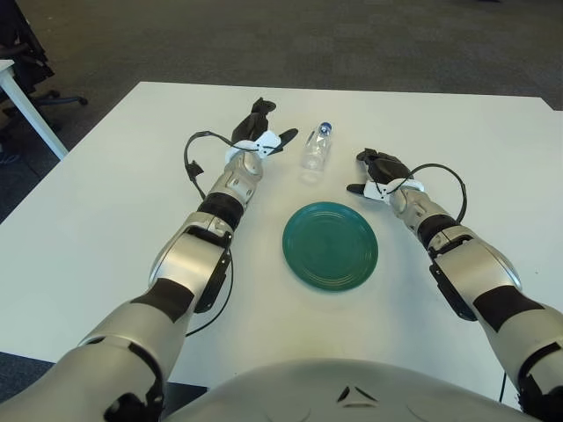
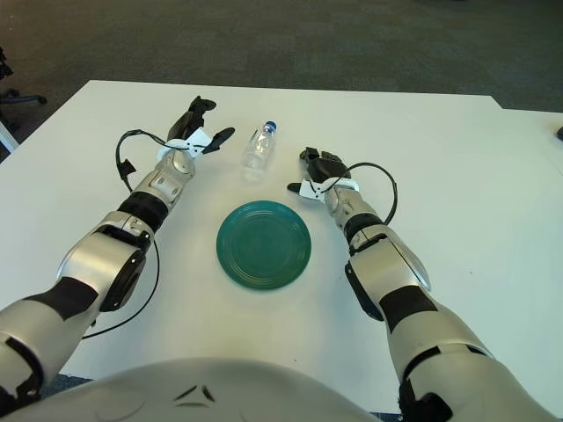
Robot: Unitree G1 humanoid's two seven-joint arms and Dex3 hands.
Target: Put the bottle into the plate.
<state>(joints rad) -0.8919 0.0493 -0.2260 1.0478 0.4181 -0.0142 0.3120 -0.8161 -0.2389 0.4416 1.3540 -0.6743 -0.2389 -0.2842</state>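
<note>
Below centre sits the green plate (image 1: 330, 245); above it the bottle (image 1: 317, 148) lies between my open, empty left hand (image 1: 258, 132) and right hand (image 1: 378, 170).

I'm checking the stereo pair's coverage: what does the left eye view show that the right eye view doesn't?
The left eye view shows more of the white table leg and office chair base at far left. Only the right eye view shows a small dark object at its right edge. Both show the bottle lying beyond the empty green plate, the left hand left of the bottle and the right hand right of it, neither touching it.
</note>
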